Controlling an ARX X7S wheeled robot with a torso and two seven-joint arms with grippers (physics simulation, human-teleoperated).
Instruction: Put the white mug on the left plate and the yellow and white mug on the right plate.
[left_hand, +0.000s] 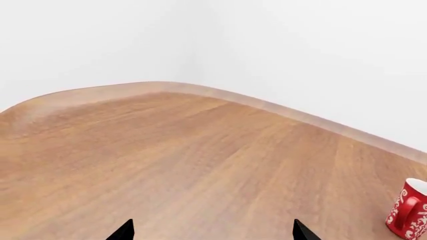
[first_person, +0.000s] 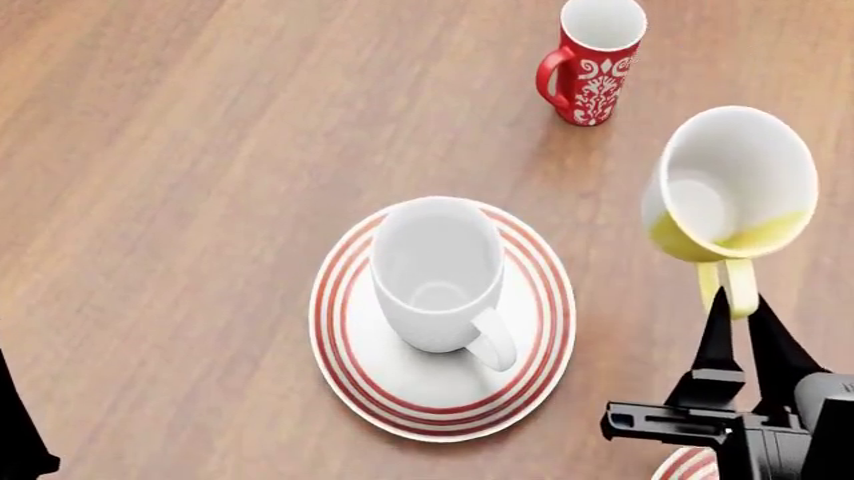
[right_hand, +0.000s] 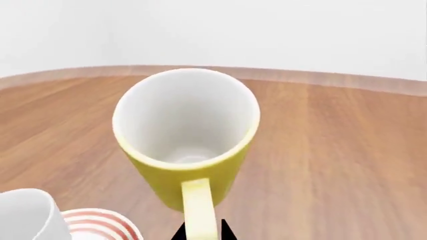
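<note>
White mug (first_person: 438, 272) already sat on the left plate (first_person: 534, 375). Right gripper (first_person: 737, 305) was pinching the yellow mug (first_person: 731, 190) by its handle, tilted in the air. I'd level it over the right plate (first_person: 687, 465) first, then lower gently. Left gripper (left_hand: 212, 232) hung spread, empty.

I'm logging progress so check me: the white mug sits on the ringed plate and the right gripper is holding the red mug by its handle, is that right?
Not quite. The white mug does sit on the left plate, but the right gripper is pinching the handle of the yellow and white mug, not the red mug, which stands alone farther back. The head view shows this.
</note>
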